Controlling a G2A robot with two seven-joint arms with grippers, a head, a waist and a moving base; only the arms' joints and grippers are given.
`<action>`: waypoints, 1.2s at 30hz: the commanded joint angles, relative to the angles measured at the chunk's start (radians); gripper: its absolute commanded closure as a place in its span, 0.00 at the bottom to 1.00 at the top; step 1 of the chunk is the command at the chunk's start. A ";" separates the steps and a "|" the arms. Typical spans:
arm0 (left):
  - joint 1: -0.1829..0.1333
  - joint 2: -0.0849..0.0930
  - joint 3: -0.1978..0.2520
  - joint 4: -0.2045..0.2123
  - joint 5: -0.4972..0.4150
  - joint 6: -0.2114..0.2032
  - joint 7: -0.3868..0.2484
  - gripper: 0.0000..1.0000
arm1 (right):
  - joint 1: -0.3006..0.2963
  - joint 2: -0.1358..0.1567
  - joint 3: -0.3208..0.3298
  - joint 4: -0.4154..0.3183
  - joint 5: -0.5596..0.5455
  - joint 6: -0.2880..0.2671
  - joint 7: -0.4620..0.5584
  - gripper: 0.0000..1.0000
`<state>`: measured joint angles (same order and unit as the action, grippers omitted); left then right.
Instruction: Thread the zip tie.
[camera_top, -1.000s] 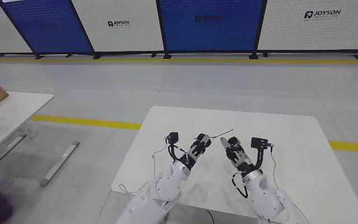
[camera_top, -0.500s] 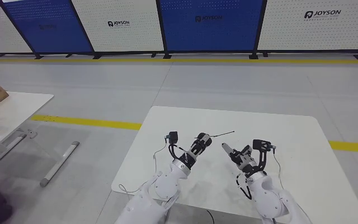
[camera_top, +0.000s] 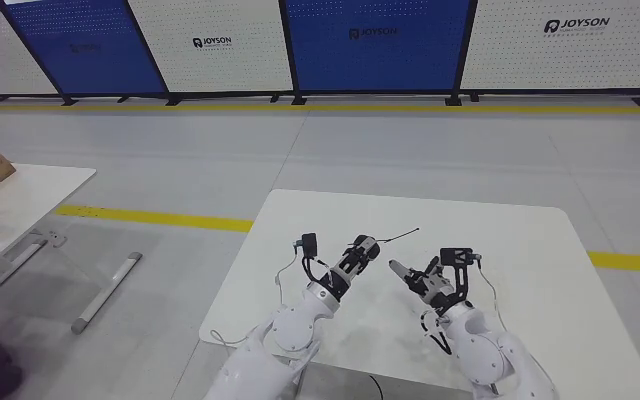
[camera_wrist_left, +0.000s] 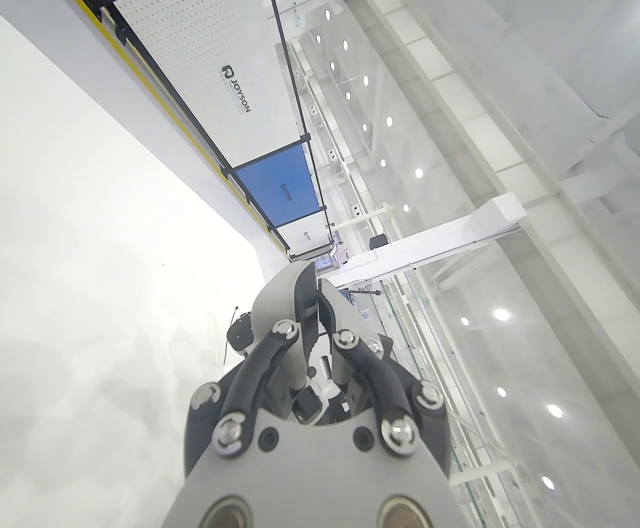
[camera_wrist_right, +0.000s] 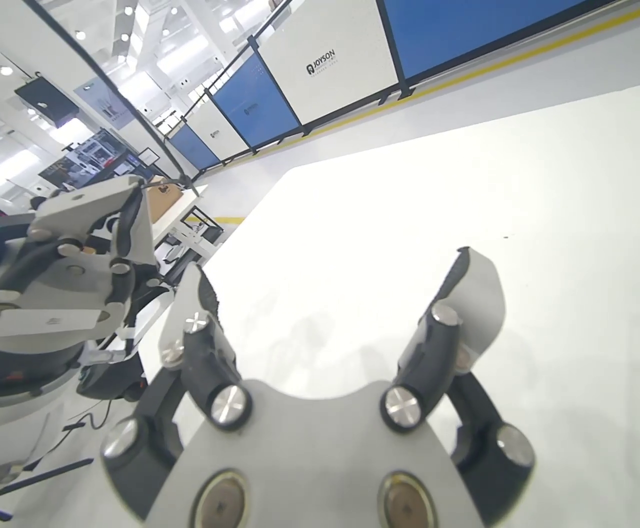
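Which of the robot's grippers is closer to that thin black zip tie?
Left. The left gripper is shut on one end of the zip tie. The right gripper is open and apart from it, nearer the robot than its free tip.

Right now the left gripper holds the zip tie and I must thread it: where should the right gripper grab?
Likely the zip tie near its free tip: it juts straight past the left gripper, so the open right gripper can come from its own side, jaws across the strap.
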<state>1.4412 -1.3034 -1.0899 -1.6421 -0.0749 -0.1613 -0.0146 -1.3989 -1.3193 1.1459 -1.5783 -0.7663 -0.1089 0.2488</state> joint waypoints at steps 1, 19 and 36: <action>0.000 0.000 0.003 0.001 0.004 0.004 0.001 1.00 | -0.003 -0.002 0.002 -0.002 0.024 0.007 -0.021 0.00; -0.009 -0.005 0.029 0.015 0.044 -0.005 0.002 1.00 | 0.031 -0.020 -0.067 0.020 0.040 0.015 -0.050 0.79; -0.005 -0.005 0.035 0.027 0.057 0.000 -0.017 1.00 | 0.025 -0.020 -0.071 0.002 0.038 -0.016 -0.043 0.76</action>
<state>1.4365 -1.3079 -1.0561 -1.6151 -0.0194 -0.1618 -0.0319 -1.3731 -1.3388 1.0755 -1.5752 -0.7283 -0.1240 0.2067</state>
